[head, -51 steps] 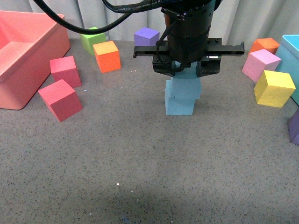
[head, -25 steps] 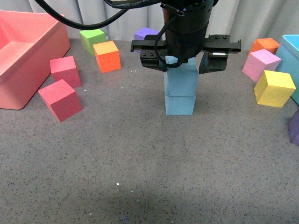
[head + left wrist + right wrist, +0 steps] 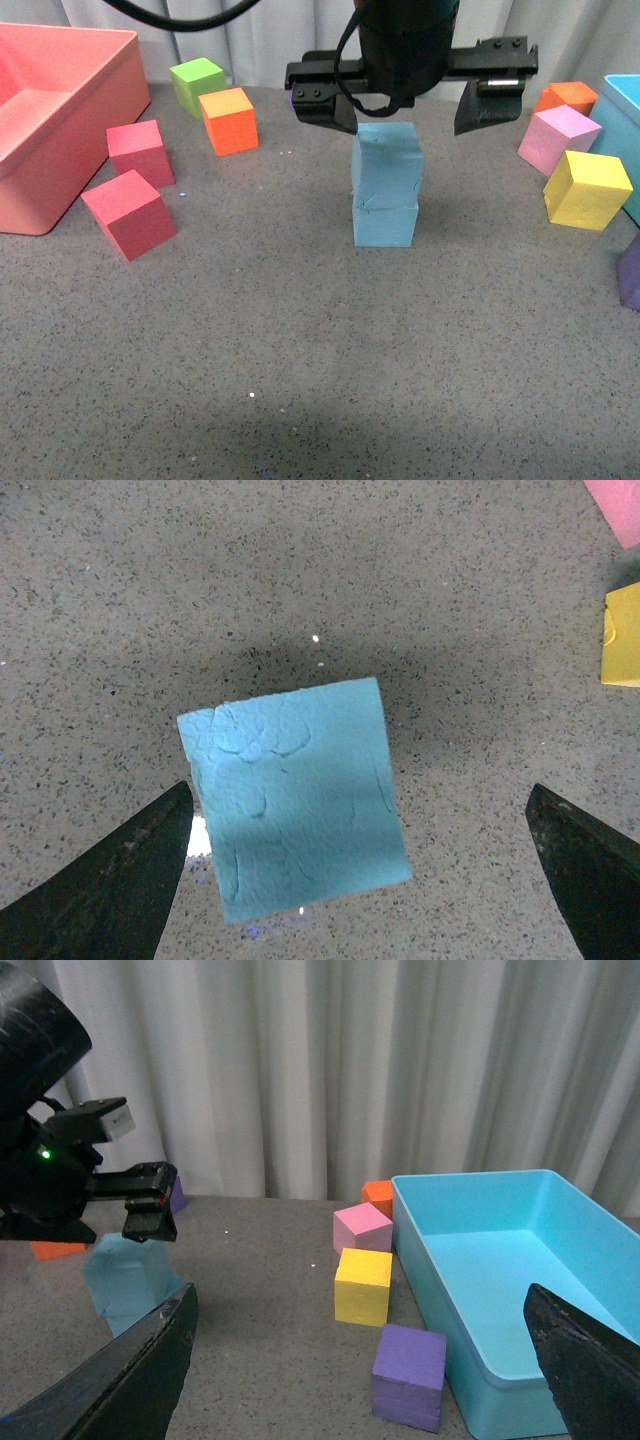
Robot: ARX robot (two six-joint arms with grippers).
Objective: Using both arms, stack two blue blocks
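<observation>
Left gripper [image 3: 408, 104] has been raised clear since the earlier frame, jaws wide apart and empty. Upper blue block [image 3: 387, 164] is left stacked on lower blue block [image 3: 385, 223]. Right gripper [image 3: 370, 1360] is spread open, empty.

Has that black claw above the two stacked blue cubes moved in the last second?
Yes. The left gripper has risen and opened: a second ago its jaws closed around the upper sky-blue foam cube; now they hang clear above it.
</observation>
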